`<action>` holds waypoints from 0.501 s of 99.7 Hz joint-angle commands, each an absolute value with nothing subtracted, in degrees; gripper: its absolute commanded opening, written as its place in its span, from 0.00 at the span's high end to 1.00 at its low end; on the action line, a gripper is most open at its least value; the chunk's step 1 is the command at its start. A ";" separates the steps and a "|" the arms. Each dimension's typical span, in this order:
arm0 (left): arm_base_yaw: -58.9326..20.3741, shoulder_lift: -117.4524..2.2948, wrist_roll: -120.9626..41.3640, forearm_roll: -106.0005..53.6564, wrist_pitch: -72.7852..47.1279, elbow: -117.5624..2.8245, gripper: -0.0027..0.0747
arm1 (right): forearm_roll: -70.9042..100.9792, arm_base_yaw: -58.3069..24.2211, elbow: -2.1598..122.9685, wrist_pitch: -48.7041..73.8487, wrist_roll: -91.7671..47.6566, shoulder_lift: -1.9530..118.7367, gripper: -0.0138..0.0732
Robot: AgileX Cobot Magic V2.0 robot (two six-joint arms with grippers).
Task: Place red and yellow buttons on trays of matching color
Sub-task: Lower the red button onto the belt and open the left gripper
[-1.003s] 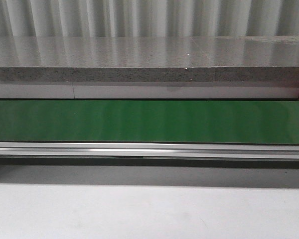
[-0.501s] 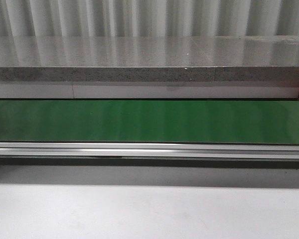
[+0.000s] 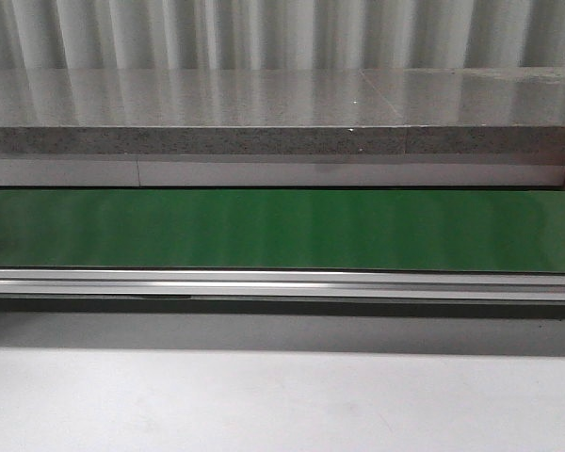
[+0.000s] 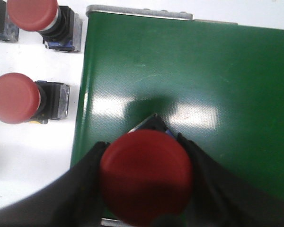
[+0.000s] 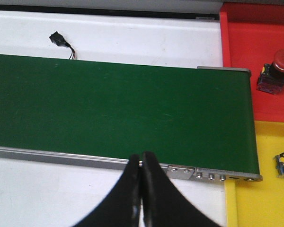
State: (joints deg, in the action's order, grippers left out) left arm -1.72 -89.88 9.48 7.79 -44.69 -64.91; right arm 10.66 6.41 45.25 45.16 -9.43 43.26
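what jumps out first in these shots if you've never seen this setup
The big round red push button gripped between the left gripper's dark fingers, right over the long green conveyor belt. Next, the bright red tray holding one red-capped button, with a yellow tray adjoining it at the belt's end.

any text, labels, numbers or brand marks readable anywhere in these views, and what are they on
None can be read in any view.
Red buttons beside the green belt: caps plain; a yellow patch under one is too blurred to tell.
Button on the red tray: no legible marking.
Yellow tray: no print visible.
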 commanded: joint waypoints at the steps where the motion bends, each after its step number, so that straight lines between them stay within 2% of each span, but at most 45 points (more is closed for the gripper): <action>1: -2.18 -87.82 9.51 8.05 -42.70 -66.98 0.36 | 10.76 6.42 46.65 41.94 -9.91 42.86 0.92; 7: -2.18 -87.82 9.51 7.92 -42.31 -66.98 0.19 | 10.76 6.42 46.65 41.94 -9.91 42.86 0.92; 14: -2.18 -87.38 9.51 7.10 -42.18 -67.31 0.10 | 10.76 6.42 46.65 41.94 -9.91 42.86 0.92; 50: -2.62 -78.50 10.77 10.10 -42.11 -68.14 0.10 | 10.76 6.42 46.65 41.94 -9.91 42.86 0.92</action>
